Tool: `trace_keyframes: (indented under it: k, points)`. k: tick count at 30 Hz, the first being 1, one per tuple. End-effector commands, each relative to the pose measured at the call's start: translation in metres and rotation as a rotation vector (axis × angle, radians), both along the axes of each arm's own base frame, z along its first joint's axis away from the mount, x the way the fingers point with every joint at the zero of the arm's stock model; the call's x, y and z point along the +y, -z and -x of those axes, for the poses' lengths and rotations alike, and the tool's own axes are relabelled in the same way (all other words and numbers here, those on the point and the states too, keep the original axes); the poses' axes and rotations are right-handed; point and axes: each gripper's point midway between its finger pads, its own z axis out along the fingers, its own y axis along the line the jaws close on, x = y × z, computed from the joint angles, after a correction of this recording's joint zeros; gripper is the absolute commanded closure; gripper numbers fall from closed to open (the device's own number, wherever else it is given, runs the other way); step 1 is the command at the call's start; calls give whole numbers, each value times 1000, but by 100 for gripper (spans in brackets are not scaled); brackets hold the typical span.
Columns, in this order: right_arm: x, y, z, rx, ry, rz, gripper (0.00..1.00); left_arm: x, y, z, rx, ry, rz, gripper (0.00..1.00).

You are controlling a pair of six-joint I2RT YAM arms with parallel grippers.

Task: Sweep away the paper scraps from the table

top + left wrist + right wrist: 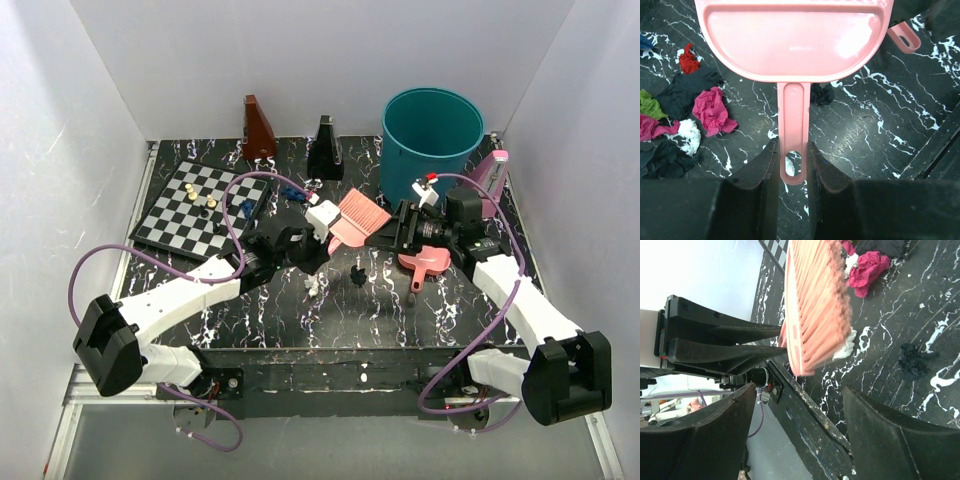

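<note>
Left wrist: clamps left gripper [792, 150] on pink brush [790, 40] handle, lengthwise ahead, right of paper scraps [712, 110] on desk [865, 125].

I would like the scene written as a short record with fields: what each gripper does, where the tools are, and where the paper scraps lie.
left gripper: shut on the handle of the pink brush
right gripper: open, nothing between its fingers
dustpan: on the table, next to the right gripper
paper scraps: mixed-colour cluster left of the brush in the left wrist view; one dark wad apart, by the handle
bin: teal, upright, far right
chessboard: far left, pieces on it
</note>
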Motion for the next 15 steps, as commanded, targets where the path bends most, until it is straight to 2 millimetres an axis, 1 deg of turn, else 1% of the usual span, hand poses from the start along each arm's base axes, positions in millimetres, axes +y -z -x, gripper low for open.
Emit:
trace_keyframes:
  k: [1,2,4,6,9,11,13,14,15]
  points:
    - [14,-19,-3,-57,-48,-60,25,-17,-33,-2,-45,49,81,97]
    - [18,-23,-6,-78,-54,-70,28,-18,-34,-2,-46,53,85,97]
    - [21,-24,-11,-76,-48,-70,34,-20,-33,0,-40,60,88,97]
    - [26,-25,-15,-71,-52,-75,44,-21,-35,0,-45,64,91,96]
    - [30,-26,-19,-63,-61,-84,67,-22,-35,1,-45,71,85,96]
    - [31,-25,-21,-60,-57,-90,76,-23,-33,2,-46,75,81,95]
    - [31,-24,-22,-58,-51,-94,80,-24,-32,3,-44,78,79,95]
    - [31,-23,-22,-59,-46,-92,86,-24,-32,3,-42,77,79,95]
    - [30,-22,-23,-55,-42,-89,96,-24,-30,3,-41,78,77,95]
